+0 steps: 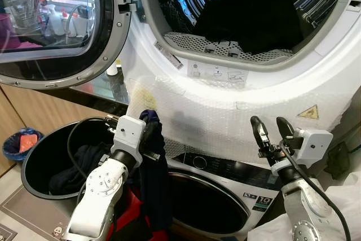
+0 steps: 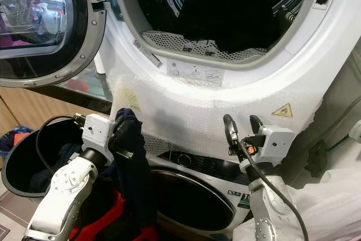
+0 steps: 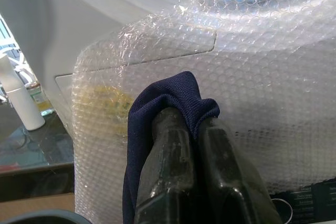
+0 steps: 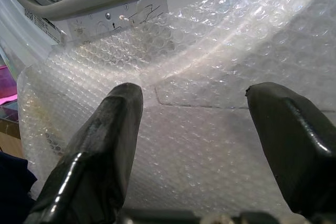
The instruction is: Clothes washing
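Left gripper (image 3: 197, 129): 2 black fingers (image 3: 168, 166) pressed together, clamped on a fold of navy garment (image 1: 153, 162) bunched over the tips. Cloth hanging straight down from the grip, draped in front of the lower machine's door (image 1: 206, 198). Held up just before the bubble wrap (image 3: 252, 61) taped over the white front of the upper machine (image 1: 316, 80), below its opening.

Right gripper (image 4: 202, 129): 2 fingers (image 4: 105, 140) spread wide apart, nothing between them, pointing up at the same bubble-wrapped panel. Raised to the right of the navy garment, well apart from it, beneath the yellow warning triangle (image 1: 308, 112).

Above both: open drum (image 1: 248, 9) of the upper machine, lit blue inside, with dark clothes (image 1: 254, 21) piled at the back and a perforated lint grille (image 1: 214, 46) along the lower lip. Round glass door (image 1: 53, 23) swung open to the left.

Below: control strip (image 1: 225, 167) of the lower machine with a dial, dark round door under it.

Left of the left arm: black round basket (image 1: 39, 162) on the floor, holding dark clothing (image 1: 76, 170), the arm's own black cable passing in front of it. Something red (image 1: 127, 213) low beside the arm. Blue bin (image 1: 20, 142) further left against wooden cabinetry. White bottle (image 3: 21, 103) standing on a dark glossy surface beside the machine.
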### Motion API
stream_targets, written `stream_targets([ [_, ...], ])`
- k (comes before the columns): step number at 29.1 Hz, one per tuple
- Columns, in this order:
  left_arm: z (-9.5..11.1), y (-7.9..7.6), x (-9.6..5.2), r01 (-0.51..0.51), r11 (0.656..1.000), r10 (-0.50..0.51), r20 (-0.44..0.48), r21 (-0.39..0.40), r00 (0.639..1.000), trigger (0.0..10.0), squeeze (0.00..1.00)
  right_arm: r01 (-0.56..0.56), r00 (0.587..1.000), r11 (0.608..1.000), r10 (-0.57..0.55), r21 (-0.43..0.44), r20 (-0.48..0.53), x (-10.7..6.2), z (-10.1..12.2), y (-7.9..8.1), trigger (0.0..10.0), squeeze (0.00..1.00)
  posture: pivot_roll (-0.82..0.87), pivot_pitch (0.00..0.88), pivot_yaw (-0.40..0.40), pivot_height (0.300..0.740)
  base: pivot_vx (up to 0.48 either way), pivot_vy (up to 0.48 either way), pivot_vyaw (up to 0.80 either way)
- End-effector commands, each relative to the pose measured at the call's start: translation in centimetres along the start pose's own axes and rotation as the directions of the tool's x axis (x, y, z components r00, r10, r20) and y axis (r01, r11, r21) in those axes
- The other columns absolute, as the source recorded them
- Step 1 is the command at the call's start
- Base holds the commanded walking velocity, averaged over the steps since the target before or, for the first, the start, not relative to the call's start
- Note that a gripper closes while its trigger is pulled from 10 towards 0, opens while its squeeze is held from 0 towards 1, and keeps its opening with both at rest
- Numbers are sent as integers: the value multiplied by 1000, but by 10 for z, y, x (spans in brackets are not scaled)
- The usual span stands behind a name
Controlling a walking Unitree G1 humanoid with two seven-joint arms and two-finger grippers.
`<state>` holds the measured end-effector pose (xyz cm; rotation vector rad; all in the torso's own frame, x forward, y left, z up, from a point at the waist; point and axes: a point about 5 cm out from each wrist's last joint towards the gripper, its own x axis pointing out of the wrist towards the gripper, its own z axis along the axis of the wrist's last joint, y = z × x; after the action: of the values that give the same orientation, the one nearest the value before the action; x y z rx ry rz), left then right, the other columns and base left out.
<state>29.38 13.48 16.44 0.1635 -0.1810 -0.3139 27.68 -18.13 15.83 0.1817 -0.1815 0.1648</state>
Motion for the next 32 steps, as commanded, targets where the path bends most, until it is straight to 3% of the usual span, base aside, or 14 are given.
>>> stream_targets([
  [1,7,0,3,8,1000,-9,35,14,999,10000,0,3,1000,1000,-3,3,-9,-1,-2,-1,10000,0,-24,0,5,740,0,0,0],
  [32,9,0,2,12,1000,-13,36,14,999,10000,0,9,1000,1000,-9,16,-10,-1,-3,1,10000,0,-17,8,6,740,0,0,0],
])
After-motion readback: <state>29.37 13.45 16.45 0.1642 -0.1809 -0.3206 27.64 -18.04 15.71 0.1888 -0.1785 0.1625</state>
